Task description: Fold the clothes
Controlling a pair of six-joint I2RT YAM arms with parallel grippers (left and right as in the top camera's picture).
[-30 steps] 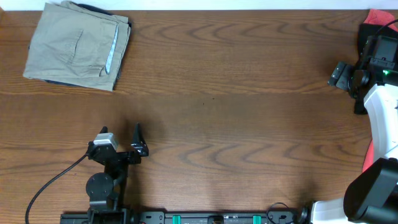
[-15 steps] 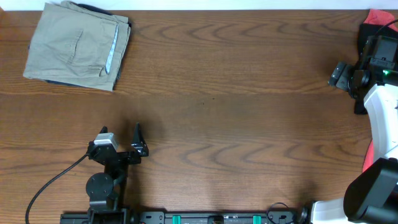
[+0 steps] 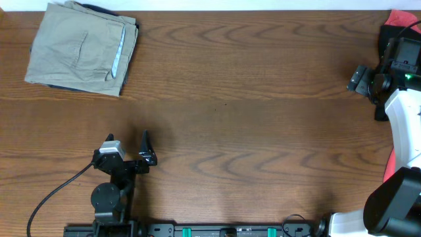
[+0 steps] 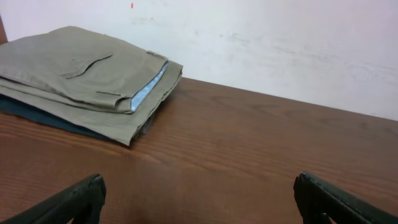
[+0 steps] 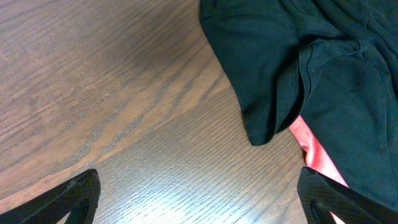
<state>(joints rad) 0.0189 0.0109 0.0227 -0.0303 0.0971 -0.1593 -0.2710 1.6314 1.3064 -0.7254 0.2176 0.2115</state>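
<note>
The khaki-beige shorts (image 3: 82, 49) lie folded at the table's far left corner, on top of a dark navy garment whose edge shows underneath. In the left wrist view the shorts (image 4: 81, 74) lie ahead to the left, pocket up, pale lining at the fold. My left gripper (image 3: 129, 146) is open and empty near the front left, well short of the shorts; its fingertips (image 4: 199, 199) frame bare wood. My right gripper (image 3: 364, 78) is open and empty at the far right edge, its fingertips (image 5: 199, 199) over bare wood beside a dark garment.
A dark green-black garment (image 5: 311, 62) lies over a red-pink cloth (image 5: 317, 152) at the table's far right corner; the red cloth also shows in the overhead view (image 3: 401, 18). A white wall (image 4: 280, 43) backs the table. A black cable (image 3: 52, 194) trails from the left arm.
</note>
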